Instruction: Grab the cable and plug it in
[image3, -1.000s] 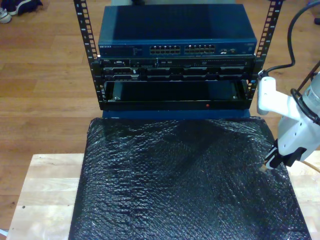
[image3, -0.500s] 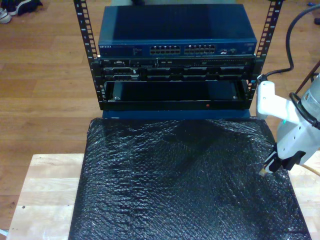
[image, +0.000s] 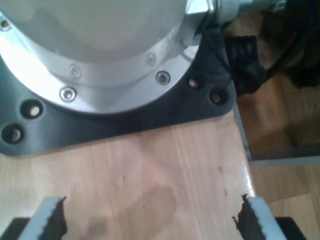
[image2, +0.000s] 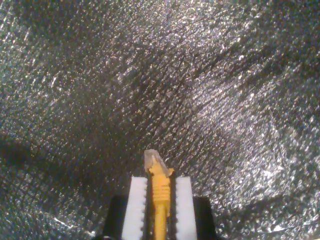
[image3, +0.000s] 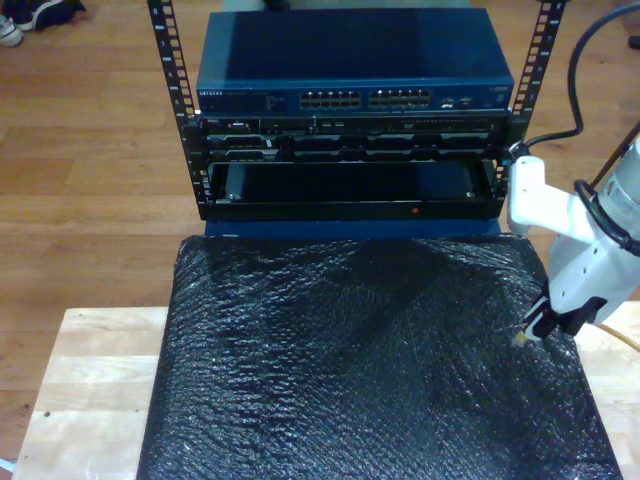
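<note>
Second wrist view is showing my second gripper (image2: 160, 200) clenched on the thin yellow-orange network cable (image2: 160, 192), its small clear plastic plug (image2: 152, 159) poking out just past the white pads (image2: 136, 200), over the crinkled black plastic sheet (image2: 200, 90).

From the exterior view, I am seeing that gripper (image3: 540, 325) hanging at the right edge of the frame, over the sheet's right margin, well apart from the dark blue network switch with rows of ports (image3: 355, 98) in the black rack at upper centre. My worry is that the plug, held so near its tip, is sitting slightly tilted and could twist or slip when pressed against a port. Against the earlier frame, the gripper is sitting in nearly the same place. My first gripper (image: 150, 220) is standing released over pale wood.
</note>
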